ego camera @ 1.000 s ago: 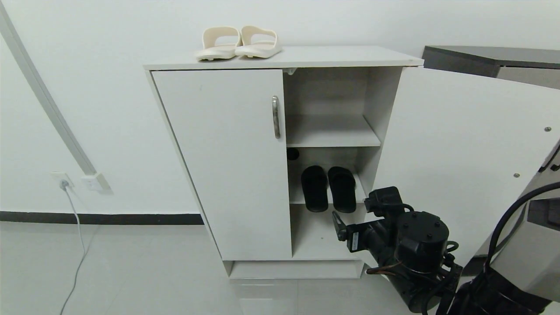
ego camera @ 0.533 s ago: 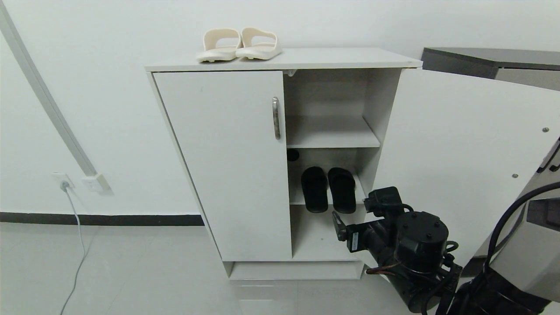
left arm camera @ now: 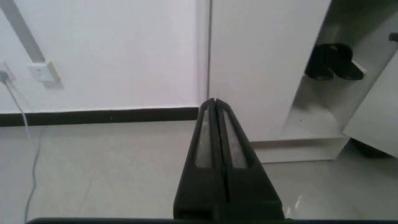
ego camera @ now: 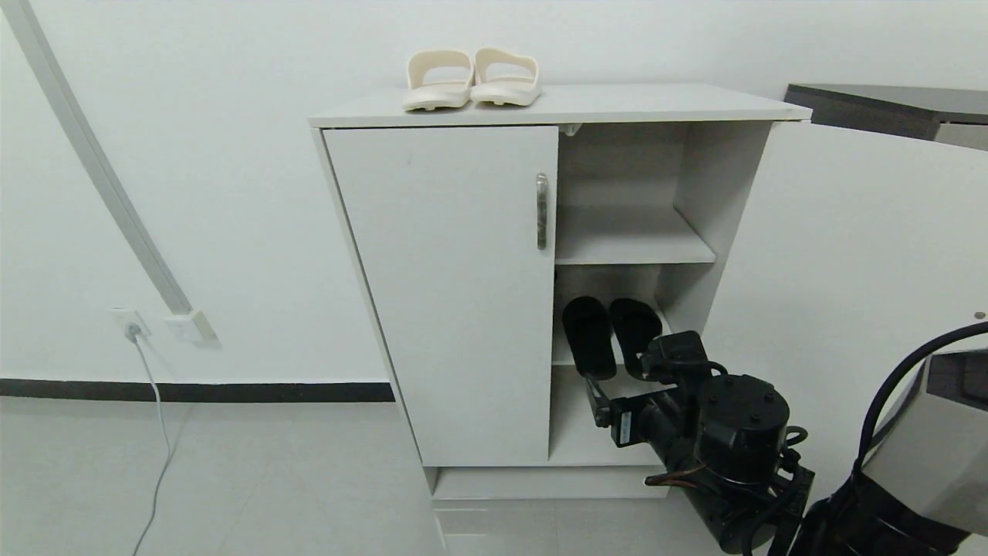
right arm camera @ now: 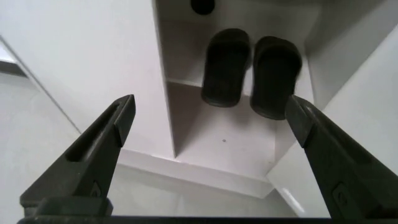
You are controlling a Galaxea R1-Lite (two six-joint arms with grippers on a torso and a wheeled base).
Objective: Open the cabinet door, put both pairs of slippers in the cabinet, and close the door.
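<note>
Camera shift, not object shift: against the earlier head view the whole scene sits further right, while cabinet and slippers keep their places relative to one another. The right arm holds the same spot in the view.

Nearest: right gripper [right arm camera: 210,106], low before the open compartment, fingers [right arm camera: 112,140] spread wide, grasping nothing. Left gripper [left arm camera: 214,107] hangs low, aimed at the floor left of the cabinet, fingers pressed together on nothing.

Next: white wooden two-door cabinet [ego camera: 656,96]. Right door [ego camera: 841,270] swung open; left door [ego camera: 448,293] shut, metal bar handle [ego camera: 542,211] at its inner edge. Black foam slippers [ego camera: 610,336] lie side by side on the middle shelf, just beyond the right fingers, toes inward. Upper shelf [ego camera: 633,247] above them.

Farthest: cream foam slippers [ego camera: 471,79] on the cabinet top, over the shut left door, side by side and touching, long axes running front to back.

Judgement: one pair stowed, cream pair still outstanding. It lies well above and to the left of the right fingers. Either arm must rise; the left looks the straighter reach.
</note>
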